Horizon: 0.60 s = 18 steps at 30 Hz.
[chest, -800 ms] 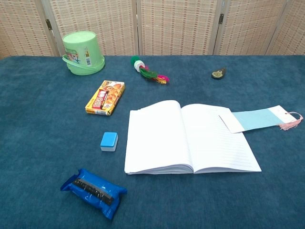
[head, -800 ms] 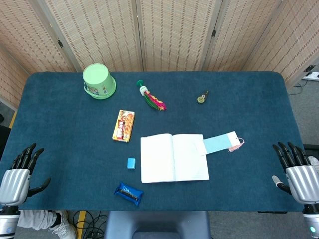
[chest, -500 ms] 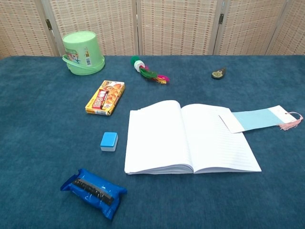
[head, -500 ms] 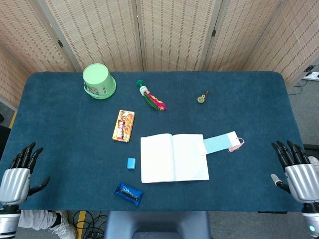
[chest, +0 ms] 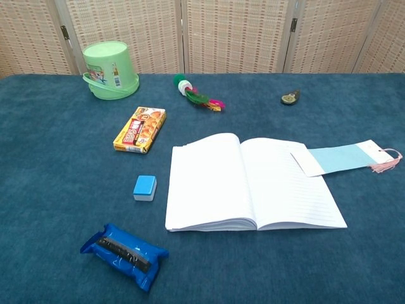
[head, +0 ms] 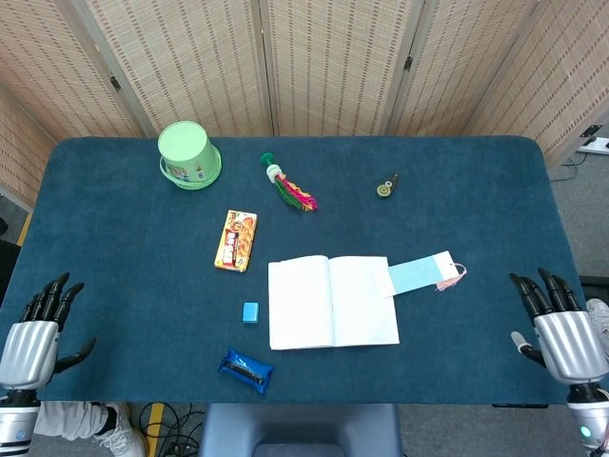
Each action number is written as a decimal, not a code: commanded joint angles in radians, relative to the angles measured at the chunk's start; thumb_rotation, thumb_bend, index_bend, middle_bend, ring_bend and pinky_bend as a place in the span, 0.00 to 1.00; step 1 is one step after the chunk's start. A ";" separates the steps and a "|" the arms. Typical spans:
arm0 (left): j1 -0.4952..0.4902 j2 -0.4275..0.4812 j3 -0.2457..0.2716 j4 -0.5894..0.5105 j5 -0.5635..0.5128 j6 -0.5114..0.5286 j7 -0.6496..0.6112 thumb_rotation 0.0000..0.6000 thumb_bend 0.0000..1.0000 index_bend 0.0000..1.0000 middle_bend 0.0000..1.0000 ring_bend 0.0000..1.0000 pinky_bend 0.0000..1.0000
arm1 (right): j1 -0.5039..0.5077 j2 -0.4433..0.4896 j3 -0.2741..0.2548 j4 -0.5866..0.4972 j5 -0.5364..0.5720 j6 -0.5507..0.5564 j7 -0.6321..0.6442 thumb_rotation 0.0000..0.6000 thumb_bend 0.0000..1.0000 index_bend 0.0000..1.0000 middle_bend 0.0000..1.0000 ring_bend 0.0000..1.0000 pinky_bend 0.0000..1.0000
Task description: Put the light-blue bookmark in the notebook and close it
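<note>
An open white notebook lies flat near the front middle of the blue table. The light-blue bookmark with a pink tassel lies to its right, one end overlapping the notebook's right page. My left hand hovers at the table's front-left corner, fingers spread, holding nothing. My right hand hovers at the front-right edge, fingers spread and empty, well right of the bookmark. Neither hand appears in the chest view.
A green bucket stands upside down at the back left. A feathered toy and a small round object lie at the back. A snack box, a blue eraser and a blue packet lie left of the notebook.
My right hand has shifted slightly left and toward the table. The left hand and the objects have stayed still.
</note>
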 commanded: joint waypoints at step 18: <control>0.013 0.018 0.009 0.021 -0.030 -0.011 -0.033 1.00 0.27 0.12 0.00 0.08 0.17 | 0.385 -0.248 0.129 0.193 0.263 -0.613 -0.191 1.00 0.16 0.14 0.11 0.00 0.14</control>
